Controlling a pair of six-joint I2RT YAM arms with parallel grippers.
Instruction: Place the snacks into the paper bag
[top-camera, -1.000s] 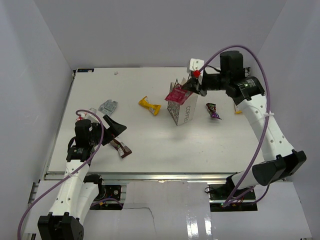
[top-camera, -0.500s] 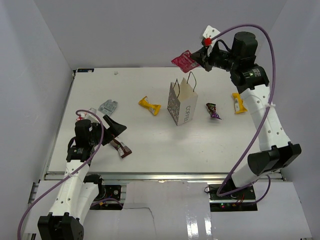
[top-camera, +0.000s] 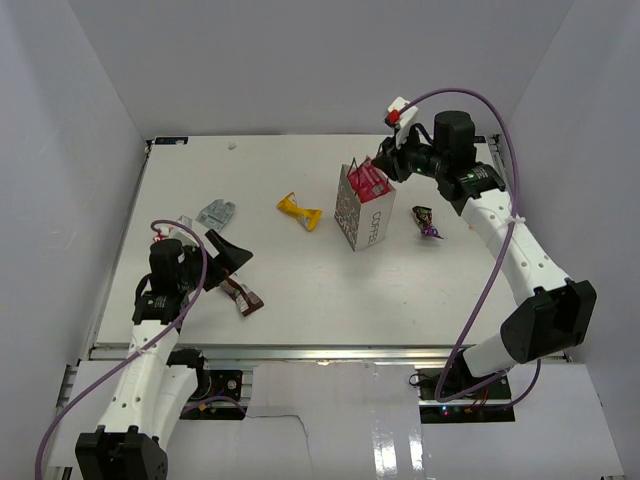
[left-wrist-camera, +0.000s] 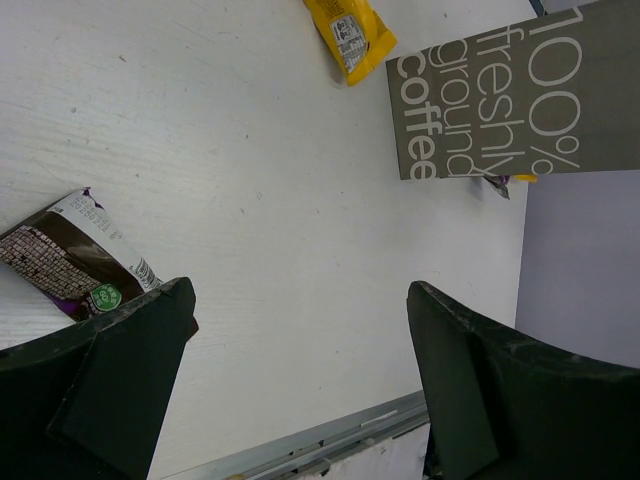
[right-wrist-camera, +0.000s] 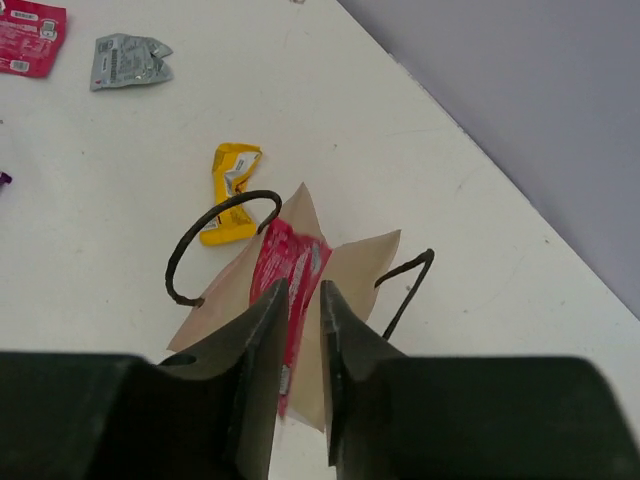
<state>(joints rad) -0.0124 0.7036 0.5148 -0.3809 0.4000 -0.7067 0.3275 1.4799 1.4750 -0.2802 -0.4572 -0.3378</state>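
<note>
The left pincer (top-camera: 230, 264) sits low near the front-left corner of the table (top-camera: 300, 290), its jaws spread wide with nothing between them. A brown packet (top-camera: 243, 297) lies just beside it toward the front edge, and in the wrist view one end is partly hidden behind a finger (left-wrist-camera: 130, 370). Further back, near the left edge, a grey packet (top-camera: 216, 213) lies flat, and the right wrist view shows a red packet (right-wrist-camera: 30, 35) close by it. About mid-table, toward the back, lies a yellow packet (top-camera: 299, 210). Right of that the bag (top-camera: 370, 225) stands upright with its mouth open and its handles (right-wrist-camera: 215, 235) sticking up, nearer the back edge than the front. The right pincer (top-camera: 386, 170) hangs over that mouth, its jaws just opening to a narrow slit, having let go of a pink packet (top-camera: 371, 181). The packet is dropping between the handles into the opening; I cannot tell whether it touches the paper. Toward the right edge a purple packet (top-camera: 426, 222) lies on the table, apart from the bag.
</note>
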